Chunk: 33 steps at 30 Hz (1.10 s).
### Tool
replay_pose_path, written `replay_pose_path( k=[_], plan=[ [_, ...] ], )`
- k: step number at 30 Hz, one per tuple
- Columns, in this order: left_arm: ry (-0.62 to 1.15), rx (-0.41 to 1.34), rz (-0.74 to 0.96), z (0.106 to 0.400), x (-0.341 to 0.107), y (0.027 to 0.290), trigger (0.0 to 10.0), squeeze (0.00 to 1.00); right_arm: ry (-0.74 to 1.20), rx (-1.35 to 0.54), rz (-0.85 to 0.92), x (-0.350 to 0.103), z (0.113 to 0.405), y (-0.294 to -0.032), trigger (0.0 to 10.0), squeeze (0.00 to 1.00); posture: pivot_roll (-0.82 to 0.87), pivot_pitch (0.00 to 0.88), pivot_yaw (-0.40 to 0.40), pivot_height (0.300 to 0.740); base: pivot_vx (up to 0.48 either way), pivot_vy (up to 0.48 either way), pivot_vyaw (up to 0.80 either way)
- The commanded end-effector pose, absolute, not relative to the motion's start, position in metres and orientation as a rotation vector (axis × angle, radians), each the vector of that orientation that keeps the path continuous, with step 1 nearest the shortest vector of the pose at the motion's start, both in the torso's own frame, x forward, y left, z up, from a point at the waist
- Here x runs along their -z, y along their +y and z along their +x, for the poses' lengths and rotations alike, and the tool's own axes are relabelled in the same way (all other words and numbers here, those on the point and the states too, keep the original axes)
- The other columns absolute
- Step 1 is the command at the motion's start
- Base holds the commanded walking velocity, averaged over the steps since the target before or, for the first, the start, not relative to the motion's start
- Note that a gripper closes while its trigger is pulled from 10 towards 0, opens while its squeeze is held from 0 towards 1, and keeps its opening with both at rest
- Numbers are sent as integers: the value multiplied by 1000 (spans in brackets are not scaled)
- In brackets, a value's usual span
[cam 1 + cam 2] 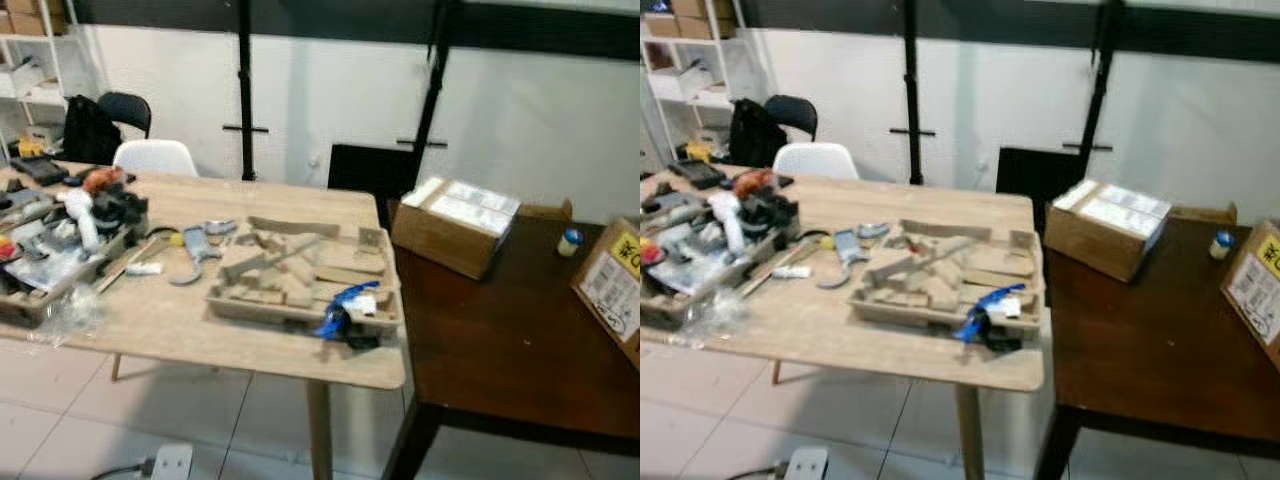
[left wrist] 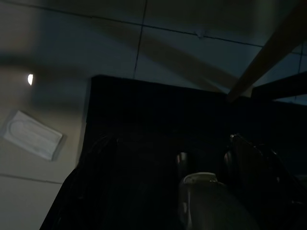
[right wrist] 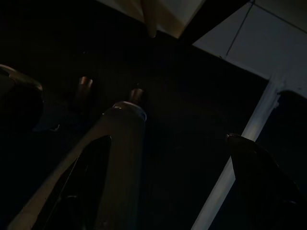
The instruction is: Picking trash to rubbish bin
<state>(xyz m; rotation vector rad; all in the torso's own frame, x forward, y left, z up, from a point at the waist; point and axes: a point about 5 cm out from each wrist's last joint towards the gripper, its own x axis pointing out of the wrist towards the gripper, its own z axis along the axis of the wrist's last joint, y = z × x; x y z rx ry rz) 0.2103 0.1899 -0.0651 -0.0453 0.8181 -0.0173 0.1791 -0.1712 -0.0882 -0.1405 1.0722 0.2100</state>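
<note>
The robot stands back from a light wooden desk point(image 1: 180, 330) in the middle of the frame. A flat cardboard tray point(image 1: 300, 275) sits on it, full of cardboard scraps. At the tray's front right corner lies a crumpled blue wrapper point(image 1: 345, 305) with a dark bit beside it. That looks like the trash to pick, and it sits near the desk's edge, so it should be easy to reach. A clear plastic scrap point(image 1: 65, 315) lies at the lower left of the desk. It may be trash too. No rubbish bin can be made out.

At the left of the frame a second tray point(image 1: 55, 250) holds tools and odd bits all in a heap. A grey tool point(image 1: 195, 250) lies between the two trays.

On the right stands a dark brown desk point(image 1: 510, 340), touching the light one. It carries a cardboard box point(image 1: 455, 225) with white labels on top.

Both arms hang low and idle. The left gripper point(image 2: 170, 191) points at the dim floor tiles with its fingers spread. The right gripper point(image 3: 168, 187) hangs in the shade, spread too, holding nothing.

The floor is pale tile and the wall is white. A white chair point(image 1: 155, 157) and a black chair point(image 1: 125, 112) stand behind the desk at the upper left.
</note>
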Motion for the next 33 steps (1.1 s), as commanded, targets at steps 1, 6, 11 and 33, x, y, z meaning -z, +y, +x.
replay_pose_path(
  k=[1, 6, 11, 33],
  plan=[
    [832, 34, -27, 209, 66, 189, 10000, 0, 1093, -206, -147, 91, 173, -174, 10000, 0, 71, 3, -44, 740, 0, 0, 0],
    [829, 63, 3, 210, 66, 187, 10000, 0, 1094, -205, -144, 91, 173, -174, 10000, 0, 71, 0, -43, 740, 0, 0, 0],
    [842, 106, 51, 209, 67, 186, 10000, 0, 1094, -203, -142, 91, 172, -173, 10000, 0, 71, 1, -41, 740, 0, -288, 0],
    [816, 58, 74, 211, 65, 189, 10000, 0, 1095, -195, -134, 91, 173, -174, 10000, 0, 77, 9, -42, 740, 0, -87, 0]
  ],
)
